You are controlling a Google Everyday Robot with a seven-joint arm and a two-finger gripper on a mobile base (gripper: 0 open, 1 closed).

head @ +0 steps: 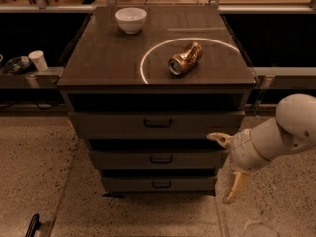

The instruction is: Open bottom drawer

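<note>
The bottom drawer (128, 183) is the slimmest grey-brown front at the foot of the cabinet, with a small dark centre handle (161, 184). It sits pushed in, with a dark gap above it. My gripper (227, 163) is at the cabinet's right side, level with the middle drawer (123, 159). It is open and empty. One cream finger (217, 138) points left towards the cabinet's right edge, and the other finger (237, 186) hangs down beside the bottom drawer's right end. The gripper is right of the handle and apart from it.
On the cabinet top lie a crushed gold can (185, 59) and a white bowl (131, 19). The top drawer (108, 125) is the tallest. A white cup (38, 60) stands on a ledge at the left. Speckled floor lies in front.
</note>
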